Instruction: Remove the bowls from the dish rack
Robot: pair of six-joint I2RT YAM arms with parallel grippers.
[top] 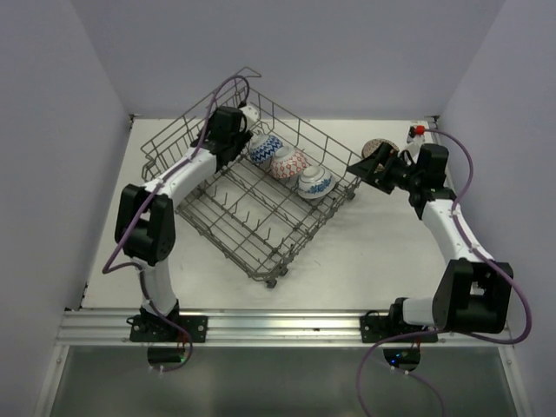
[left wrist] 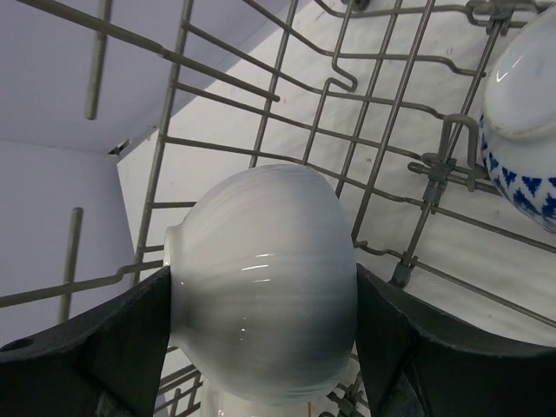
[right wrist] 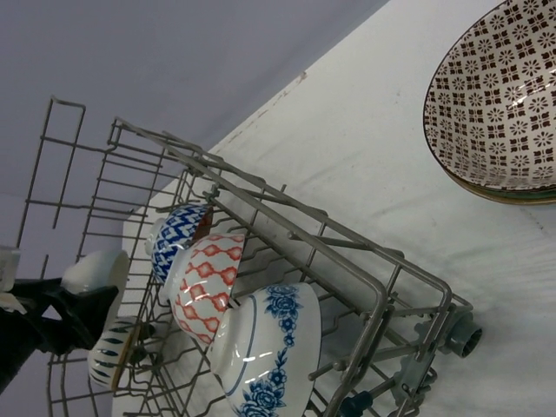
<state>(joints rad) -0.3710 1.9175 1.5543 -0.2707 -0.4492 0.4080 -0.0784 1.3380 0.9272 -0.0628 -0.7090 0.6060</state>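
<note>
The grey wire dish rack point(top: 261, 228) sits tilted mid-table. My left gripper point(top: 243, 122) is at its far corner, shut on a plain white bowl point(left wrist: 265, 278) held clear of the wires; that bowl also shows in the right wrist view point(right wrist: 95, 269). Three bowls lean in a row in the rack: blue zigzag point(top: 265, 149), red diamond point(top: 287, 162), blue floral point(top: 315, 182). A blue-striped bowl point(right wrist: 109, 365) lies below the left gripper. My right gripper point(top: 369, 167) hovers open and empty just right of the rack, beside a stack topped by a brown-patterned bowl point(right wrist: 495, 104).
The stack point(top: 380, 148) stands on the table at the far right, a green rim point(right wrist: 512, 198) showing under the top bowl. A small red and white part of my right arm shows in the far right corner. Walls close in on three sides.
</note>
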